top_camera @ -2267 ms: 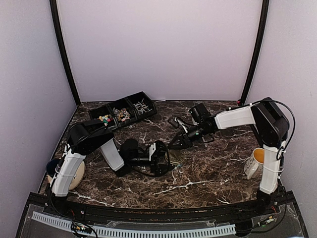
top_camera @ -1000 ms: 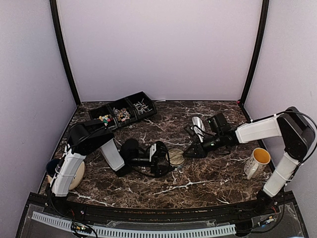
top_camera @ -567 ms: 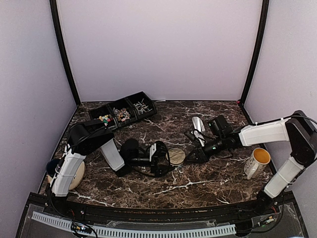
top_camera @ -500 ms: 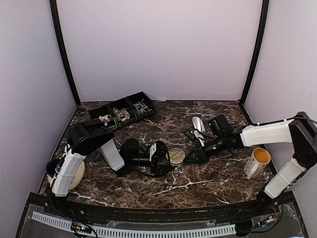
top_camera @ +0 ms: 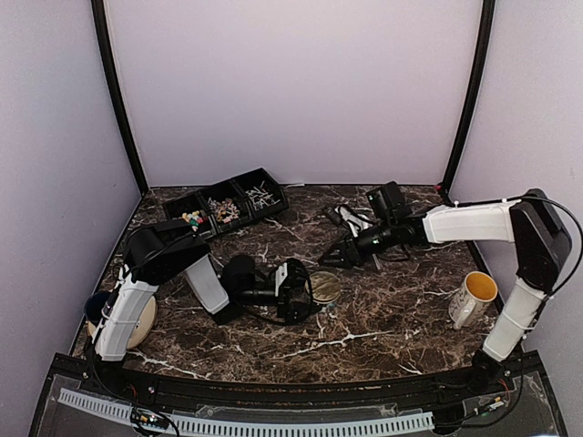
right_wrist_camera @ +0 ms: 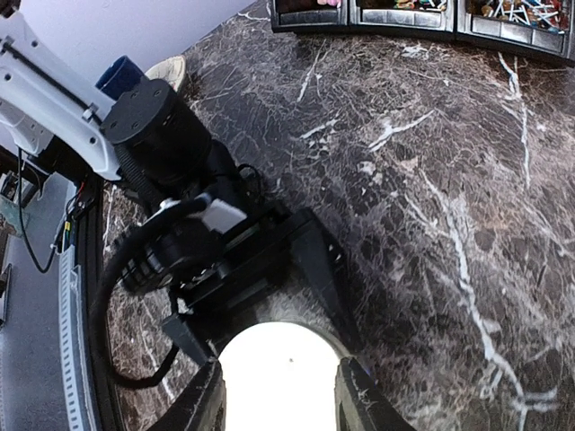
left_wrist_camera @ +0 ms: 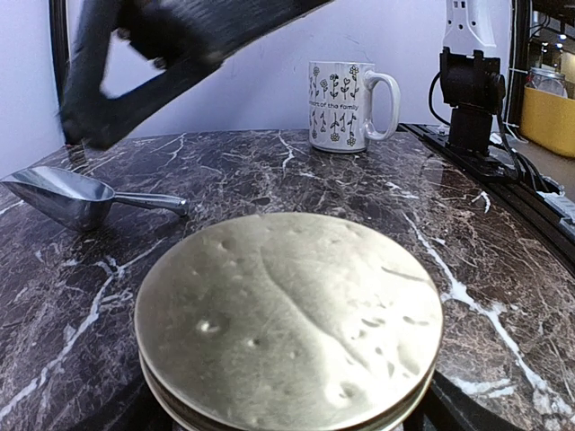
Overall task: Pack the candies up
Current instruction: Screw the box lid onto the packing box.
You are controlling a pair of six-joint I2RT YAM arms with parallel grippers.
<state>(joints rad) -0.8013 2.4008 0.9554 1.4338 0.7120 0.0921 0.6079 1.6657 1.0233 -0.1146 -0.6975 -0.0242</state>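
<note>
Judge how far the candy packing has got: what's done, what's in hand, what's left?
Done: nothing that shows; the candies sit in the black tray, and the tin is lidded, its contents hidden. In hand: the left gripper rests open at the tin while the right gripper hovers open above it. Left, probably: unlid the tin, load candies, perhaps with the scoop, and close it.

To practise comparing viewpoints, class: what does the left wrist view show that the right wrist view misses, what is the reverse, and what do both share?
Only the left wrist view: the scoop lying on the table and the flowered mug standing behind it. Only the right wrist view: the tray of candies and the left arm. Both: the lidded jar and the marble table.
</note>
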